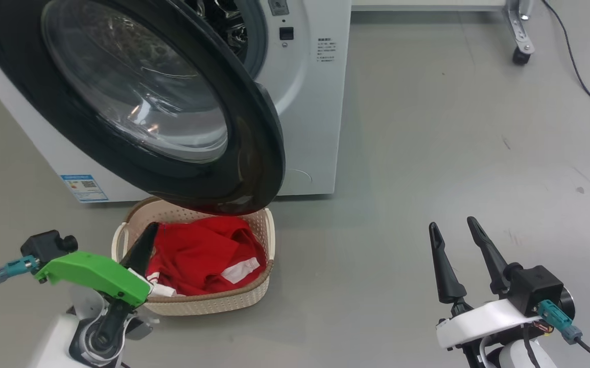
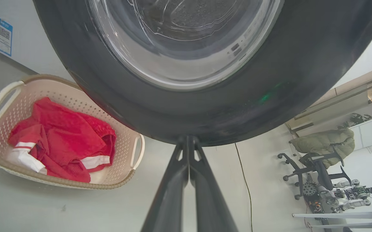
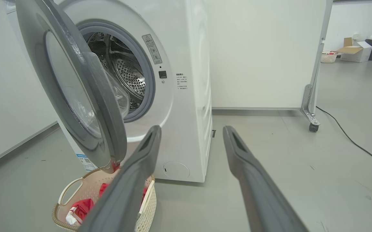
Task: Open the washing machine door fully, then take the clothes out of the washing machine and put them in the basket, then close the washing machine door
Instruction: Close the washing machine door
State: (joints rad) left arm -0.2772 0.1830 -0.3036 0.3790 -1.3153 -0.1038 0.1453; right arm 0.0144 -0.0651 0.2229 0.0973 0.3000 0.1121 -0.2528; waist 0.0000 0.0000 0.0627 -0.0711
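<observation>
The washing machine (image 1: 305,102) stands at the back with its black round door (image 1: 162,102) swung partway out, so the steel drum (image 3: 124,71) shows behind it. Below the door's lower edge sits the cream basket (image 1: 208,301), and the red clothes (image 1: 203,255) with white bands lie in it. My left gripper (image 1: 150,227) is shut on nothing. In the left wrist view its tips (image 2: 188,140) sit right at the door's lower rim (image 2: 205,112), with the basket (image 2: 60,183) to the left. My right gripper (image 1: 452,223) hangs open over bare floor, far right of the basket.
A white partition on a caster (image 1: 522,51) stands at the back right, with a black cable (image 1: 581,76) trailing across the floor. An office chair (image 2: 318,161) and cardboard boxes (image 3: 356,51) are farther off. Grey floor spreads to the right of the machine.
</observation>
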